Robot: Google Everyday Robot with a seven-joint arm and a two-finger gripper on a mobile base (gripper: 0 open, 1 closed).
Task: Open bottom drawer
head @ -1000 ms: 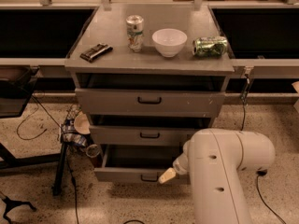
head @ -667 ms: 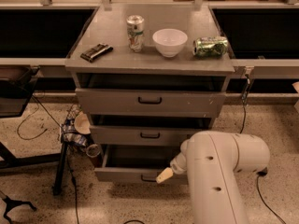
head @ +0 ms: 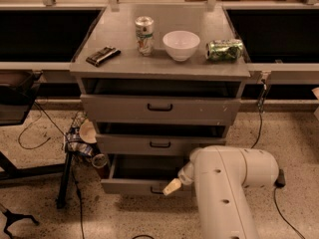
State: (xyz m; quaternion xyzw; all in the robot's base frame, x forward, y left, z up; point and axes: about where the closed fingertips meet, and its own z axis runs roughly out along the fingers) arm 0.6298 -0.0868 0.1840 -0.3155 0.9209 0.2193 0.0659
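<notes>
The bottom drawer (head: 130, 186) stands partly pulled out, its dark inside showing behind the shallow grey front. Its front edge sits forward of the two drawers above. The gripper (head: 172, 186) is at the front's right part, its pale tip against or just before the panel at the small black handle (head: 156, 190), which shows only in part to the gripper's left. Whether the gripper is spread or pressed together cannot be told. The white arm (head: 230, 183) fills the floor to the gripper's right and below it, covering the drawer's right end.

Above the gripper are the middle drawer (head: 144, 144) and, higher, the top drawer (head: 119, 108), both slightly out with dark gaps over them. Far above, on the cabinet's surface (head: 119, 31), an upright can (head: 144, 35) stands beside a white bowl (head: 181, 45). A green can (head: 225, 50) lies on its side near the right edge and a dark bar (head: 102, 55) near the left edge.

To the gripper's left, past the drawer's left corner, a black stand leg (head: 64, 179) and a bundle of clutter (head: 82, 138) sit close to the cabinet. Speckled floor (head: 134, 215) lies open in front of the drawer.
</notes>
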